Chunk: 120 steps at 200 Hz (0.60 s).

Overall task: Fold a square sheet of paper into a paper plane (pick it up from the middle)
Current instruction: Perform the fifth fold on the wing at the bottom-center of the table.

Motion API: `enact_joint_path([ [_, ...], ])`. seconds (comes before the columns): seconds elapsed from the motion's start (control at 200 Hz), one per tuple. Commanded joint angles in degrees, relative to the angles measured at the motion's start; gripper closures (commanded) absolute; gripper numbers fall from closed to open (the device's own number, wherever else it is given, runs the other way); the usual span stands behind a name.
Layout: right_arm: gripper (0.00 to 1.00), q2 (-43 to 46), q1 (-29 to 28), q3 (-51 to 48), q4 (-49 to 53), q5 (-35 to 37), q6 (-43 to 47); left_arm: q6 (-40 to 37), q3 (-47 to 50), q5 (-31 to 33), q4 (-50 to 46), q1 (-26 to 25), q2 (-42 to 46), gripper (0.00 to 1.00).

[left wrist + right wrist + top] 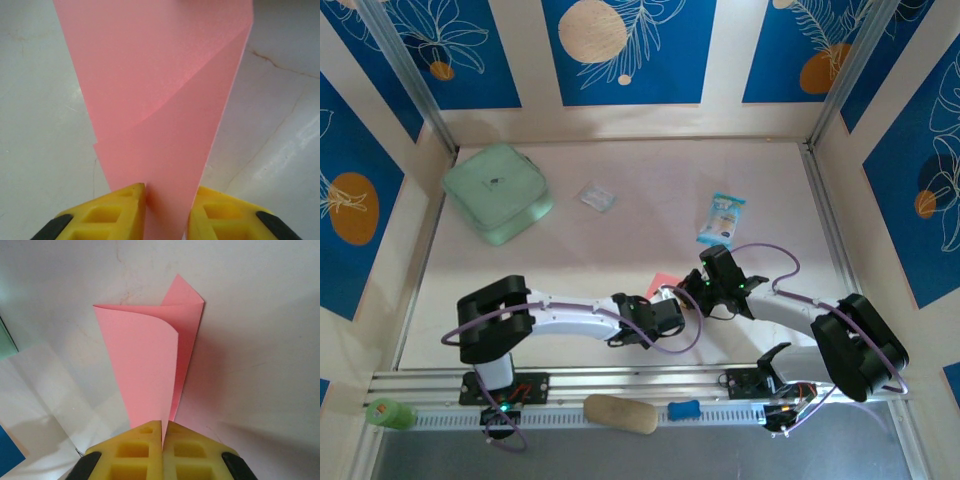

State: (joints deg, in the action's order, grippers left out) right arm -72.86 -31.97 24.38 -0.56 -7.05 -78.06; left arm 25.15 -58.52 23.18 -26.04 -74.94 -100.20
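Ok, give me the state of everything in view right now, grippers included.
square sheet of paper: loosely folded over, layers curling, not yet a plane, held by the right gripper, the left still closing on it.
left gripper: still closing on the sheet, layers bulging between its fingers.
right gripper: shut tight on the sheet's edge.
mint-green pouch: lying flat, far left.
clear wrapper: crumpled, lying loose.
snack packet: lying flat, apart from the sheet.

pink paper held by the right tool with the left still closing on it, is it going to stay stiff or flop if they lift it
Probably floppy: the pink paper curls over in a soft bend ahead of the right tool. Likely very light: a small pinch by that tool alone seems enough to hold it. It could tear if the tools pull apart.
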Motion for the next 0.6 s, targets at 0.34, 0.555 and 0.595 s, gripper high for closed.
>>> enact_joint_path([
  [0.34, 0.93, 3.87, 0.32, 0.32, 2.04, -0.47, 1.67, 1.53, 0.95, 0.12, 0.10, -0.65, 0.89, 0.89],
  [0.555, 0.80, 9.71, 1.53, 0.23, 7.94, 1.28, 4.35, 2.39, 1.30, -1.30, 1.19, -0.24, 1.14, 0.98],
  [0.595, 0.76, 11.23, 1.87, 0.15, 9.46, 1.80, 4.83, 2.54, 1.60, -2.44, 1.86, 0.03, 1.32, 0.99],
])
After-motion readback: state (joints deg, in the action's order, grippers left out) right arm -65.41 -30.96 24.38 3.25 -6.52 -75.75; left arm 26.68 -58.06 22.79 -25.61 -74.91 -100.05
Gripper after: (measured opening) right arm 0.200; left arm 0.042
